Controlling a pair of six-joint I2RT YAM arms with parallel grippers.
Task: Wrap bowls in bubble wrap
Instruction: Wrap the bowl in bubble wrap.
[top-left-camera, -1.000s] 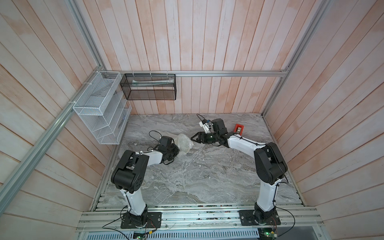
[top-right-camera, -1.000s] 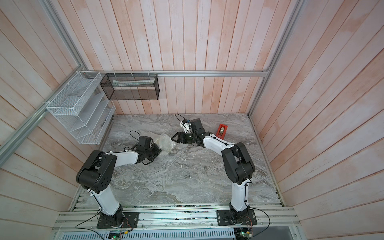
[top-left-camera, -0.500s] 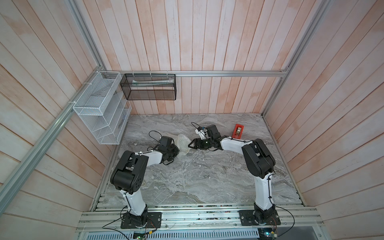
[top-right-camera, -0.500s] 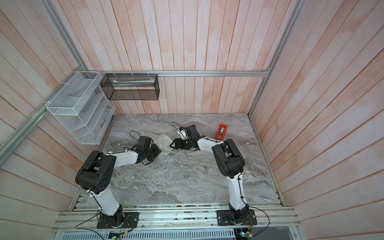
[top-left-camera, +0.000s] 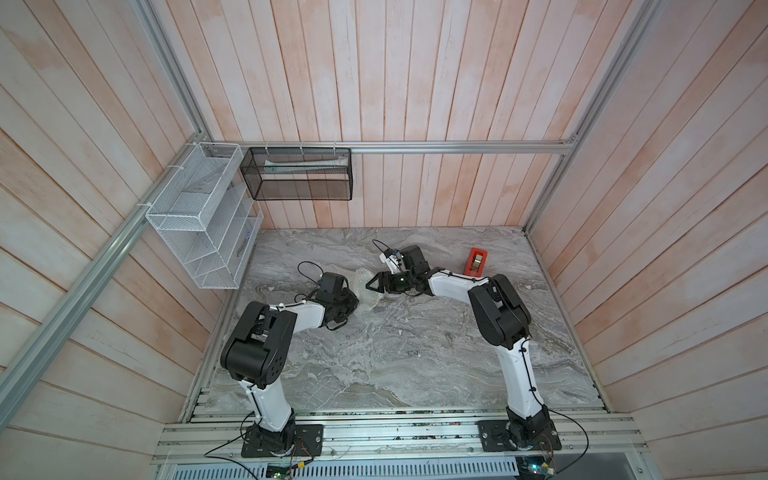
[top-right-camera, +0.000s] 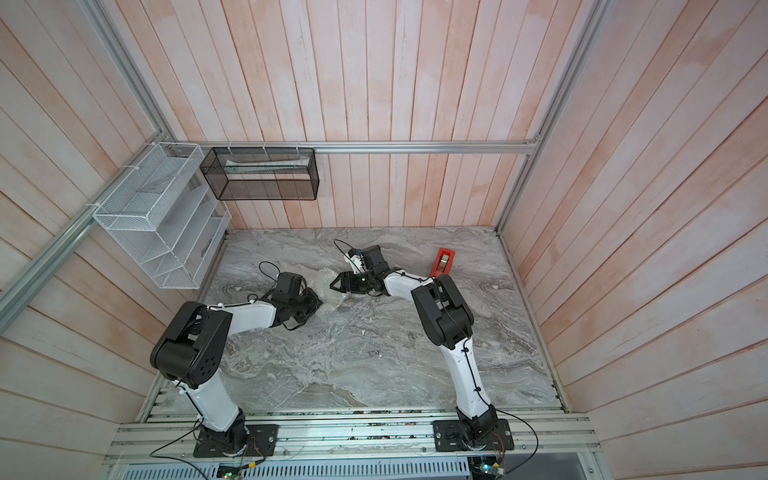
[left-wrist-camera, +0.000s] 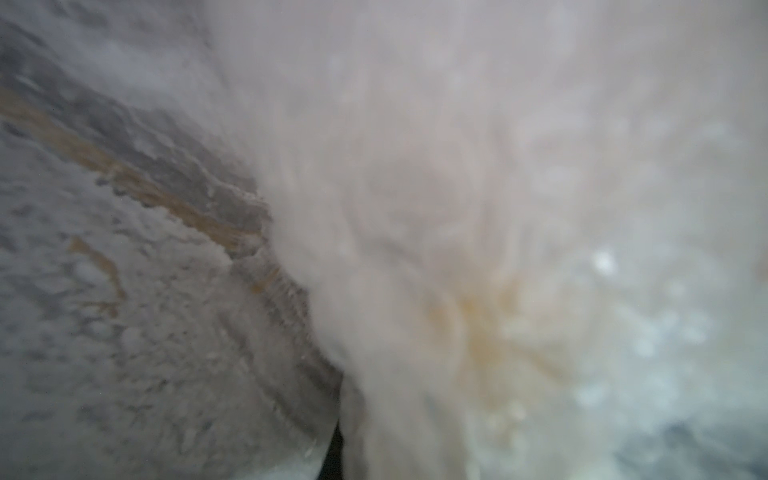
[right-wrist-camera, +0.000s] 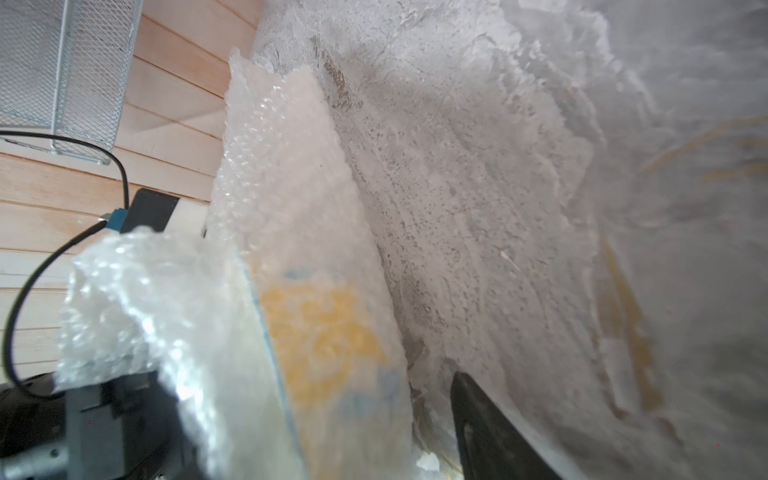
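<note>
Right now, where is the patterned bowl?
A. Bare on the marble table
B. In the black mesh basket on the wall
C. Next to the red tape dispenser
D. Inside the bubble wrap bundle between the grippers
D: in the right wrist view the bowl shows its yellow and blue pattern through the bubble wrap covering it.

A robotics lab cell: aluminium framing (top-left-camera: 457, 146), plank walls (top-left-camera: 415, 83), two bench-mounted arms (top-left-camera: 266, 332).
</note>
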